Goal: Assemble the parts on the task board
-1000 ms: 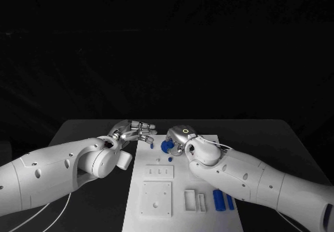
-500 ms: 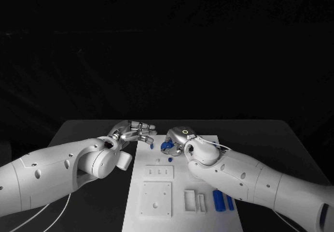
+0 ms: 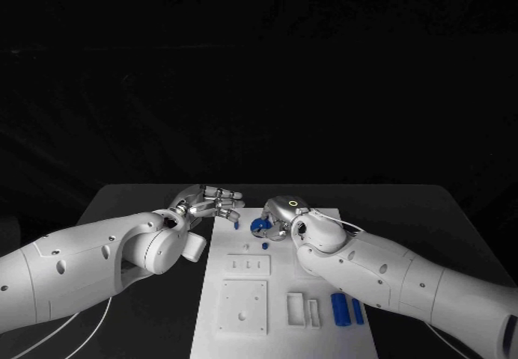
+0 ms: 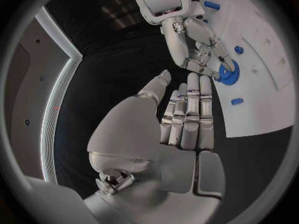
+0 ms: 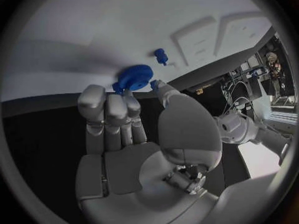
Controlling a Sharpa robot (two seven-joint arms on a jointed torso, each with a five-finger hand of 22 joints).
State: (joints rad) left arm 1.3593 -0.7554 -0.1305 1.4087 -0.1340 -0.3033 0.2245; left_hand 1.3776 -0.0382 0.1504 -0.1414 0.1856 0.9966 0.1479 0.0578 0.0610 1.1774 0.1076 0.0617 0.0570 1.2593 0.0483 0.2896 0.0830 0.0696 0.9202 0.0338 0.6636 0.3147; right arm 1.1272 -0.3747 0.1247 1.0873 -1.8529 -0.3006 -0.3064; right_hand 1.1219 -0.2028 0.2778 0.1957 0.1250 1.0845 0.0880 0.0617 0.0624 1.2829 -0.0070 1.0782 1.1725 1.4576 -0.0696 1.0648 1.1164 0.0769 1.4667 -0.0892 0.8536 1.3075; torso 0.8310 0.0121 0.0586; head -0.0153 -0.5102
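Two hands, right hand (image 5: 124, 129) fingertips on blue round part (image 5: 134, 77), left hand (image 4: 181, 119) empty, spread.

Task board (image 3: 283, 310): matt white plastic. Blue round part (image 5: 134, 77): smooth plastic. Table (image 3: 421, 209): matt black. Right hand (image 3: 283, 217) fingers (image 5: 106, 107): satin silver metal.

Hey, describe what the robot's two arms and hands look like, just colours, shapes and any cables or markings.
Both arms are glossy white, built of rounded shell segments with small dark dots. The left arm has a big round joint near the wrist and thin white cables hanging below it. The right arm carries a thin white cable looped by its wrist. The left hand and right hand are silver and segmented; the right has a small lit ring.
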